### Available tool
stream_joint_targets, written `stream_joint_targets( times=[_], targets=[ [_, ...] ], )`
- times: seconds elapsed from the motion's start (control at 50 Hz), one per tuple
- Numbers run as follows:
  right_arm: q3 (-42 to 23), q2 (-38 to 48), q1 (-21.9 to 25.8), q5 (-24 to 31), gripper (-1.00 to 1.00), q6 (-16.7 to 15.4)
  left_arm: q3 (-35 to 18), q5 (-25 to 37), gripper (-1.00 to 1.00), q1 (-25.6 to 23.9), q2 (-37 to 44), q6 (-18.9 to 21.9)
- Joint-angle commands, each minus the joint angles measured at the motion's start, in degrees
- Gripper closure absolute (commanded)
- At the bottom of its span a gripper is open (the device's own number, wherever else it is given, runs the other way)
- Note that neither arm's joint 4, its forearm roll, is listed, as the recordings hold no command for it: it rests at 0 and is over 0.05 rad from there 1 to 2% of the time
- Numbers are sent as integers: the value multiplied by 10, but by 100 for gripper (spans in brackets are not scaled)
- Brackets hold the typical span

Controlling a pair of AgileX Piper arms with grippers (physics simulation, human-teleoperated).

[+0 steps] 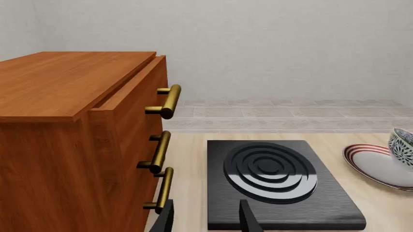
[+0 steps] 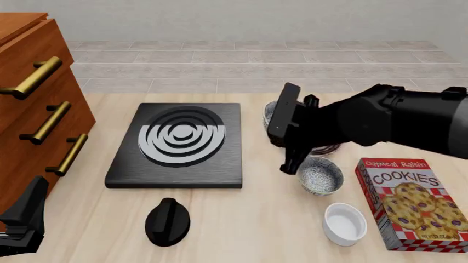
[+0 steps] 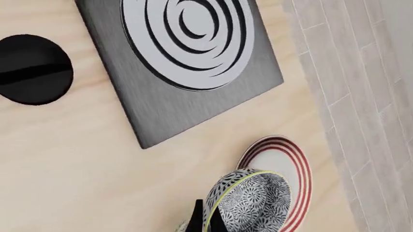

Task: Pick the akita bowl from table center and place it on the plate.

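Note:
The akita bowl, speckled grey-white inside, hangs tilted over the plate, which is white with dark-red rim stripes. My right gripper is shut on the bowl's rim. The left wrist view shows the bowl just above the plate; I cannot tell whether they touch. In the front view my right arm covers most of the plate, and only an edge of the bowl shows. My left gripper stands open and empty at the table's near left.
A second speckled bowl sits on the table just in front of the right arm. Near it are a plain white bowl and a cookies box. A black stove slab, a black knob and a wooden drawer cabinet lie to the left.

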Motion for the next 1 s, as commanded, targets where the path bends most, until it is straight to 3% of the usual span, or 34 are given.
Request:
stream_joint_targets(
  times=[0.02, 0.16, 0.36, 0.92, 0.94, 1.0],
  targets=[
    [-31, 34, -43, -19, 100, 49, 0, 0, -100, 0, 0, 0],
    [-53, 53, -75, -37, 100, 86, 0, 0, -100, 0, 0, 0],
    [-52, 71, -90, -50, 100, 109, 0, 0, -100, 0, 0, 0],
    [-70, 138, -133, -82, 100, 143, 0, 0, -100, 0, 0, 0],
    [-78, 139, -133, -84, 100, 163, 0, 0, -100, 0, 0, 0],
    [-78, 147, -138, -89, 100, 159, 0, 0, -100, 0, 0, 0]
  ],
)
